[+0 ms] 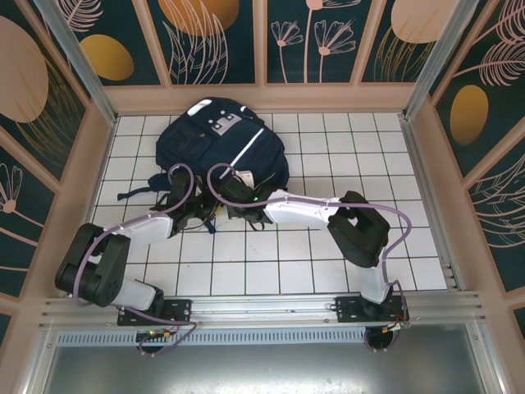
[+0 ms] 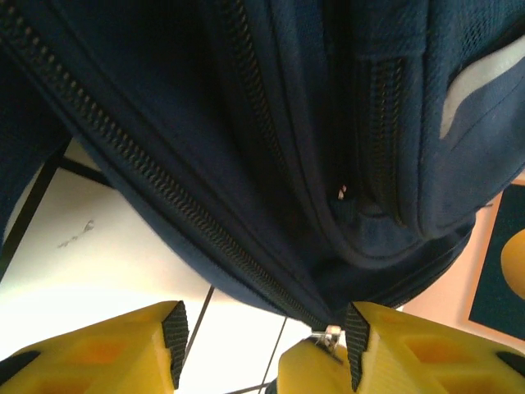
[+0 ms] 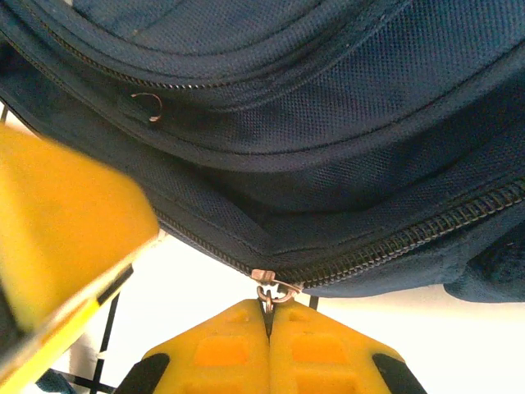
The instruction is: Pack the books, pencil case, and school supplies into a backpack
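Right wrist, woven navy backpack (image 3: 328, 123), right gripper (image 3: 268, 316) pinching metal zipper pull (image 3: 271, 289), left gripper (image 2: 264, 341) jaws apart.

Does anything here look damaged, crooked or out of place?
Nothing stands out. The backpack lies on the tiled table, its zipper teeth intact; the right gripper pinches a zipper pull, the left gripper stands open.

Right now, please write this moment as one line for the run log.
backpack: on white tiled table | left tool: open beside metal slider | right tool: shut on zipper pull
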Controlling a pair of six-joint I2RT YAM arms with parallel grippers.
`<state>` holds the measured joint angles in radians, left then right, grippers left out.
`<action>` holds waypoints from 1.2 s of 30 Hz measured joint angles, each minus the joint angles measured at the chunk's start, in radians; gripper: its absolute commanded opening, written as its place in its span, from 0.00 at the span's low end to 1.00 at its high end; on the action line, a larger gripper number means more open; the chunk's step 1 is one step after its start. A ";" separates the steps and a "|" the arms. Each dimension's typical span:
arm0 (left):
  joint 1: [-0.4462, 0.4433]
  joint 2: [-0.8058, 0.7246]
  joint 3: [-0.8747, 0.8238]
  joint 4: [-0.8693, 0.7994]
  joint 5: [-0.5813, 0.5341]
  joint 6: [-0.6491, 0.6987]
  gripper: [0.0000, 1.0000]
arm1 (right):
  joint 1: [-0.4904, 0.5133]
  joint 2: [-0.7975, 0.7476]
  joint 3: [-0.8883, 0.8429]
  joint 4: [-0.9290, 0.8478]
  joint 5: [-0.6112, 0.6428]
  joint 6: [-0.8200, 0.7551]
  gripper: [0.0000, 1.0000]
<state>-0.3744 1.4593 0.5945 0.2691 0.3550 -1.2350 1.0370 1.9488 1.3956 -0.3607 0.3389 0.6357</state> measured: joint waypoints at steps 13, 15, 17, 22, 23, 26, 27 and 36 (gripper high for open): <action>-0.044 0.071 0.043 0.002 -0.070 -0.029 0.00 | 0.005 -0.012 -0.031 0.015 0.030 0.018 0.00; -0.045 0.037 0.045 -0.044 -0.087 -0.018 0.00 | 0.003 -0.022 -0.047 0.025 0.032 0.018 0.00; -0.034 -0.004 0.045 -0.101 -0.108 -0.006 0.00 | -0.001 -0.042 -0.072 0.034 0.034 0.018 0.00; 0.062 -0.113 0.007 -0.215 -0.122 0.031 0.00 | -0.050 -0.113 -0.151 0.039 0.037 0.018 0.00; 0.088 -0.132 -0.003 -0.230 -0.121 0.040 0.00 | -0.065 -0.124 -0.166 0.039 0.037 0.017 0.00; 0.176 -0.172 -0.018 -0.282 -0.116 0.080 0.00 | -0.111 -0.146 -0.200 0.041 0.035 0.006 0.00; 0.202 -0.177 -0.017 -0.296 -0.108 0.098 0.00 | -0.123 -0.148 -0.206 0.043 0.031 -0.001 0.00; 0.430 -0.077 0.112 -0.431 -0.023 0.253 0.00 | -0.119 -0.148 -0.201 0.081 -0.037 -0.058 0.00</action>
<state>0.0551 1.3827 0.7063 -0.1616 0.3317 -0.9821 0.9176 1.8008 1.1942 -0.2794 0.3016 0.5781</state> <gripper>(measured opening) 0.065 0.049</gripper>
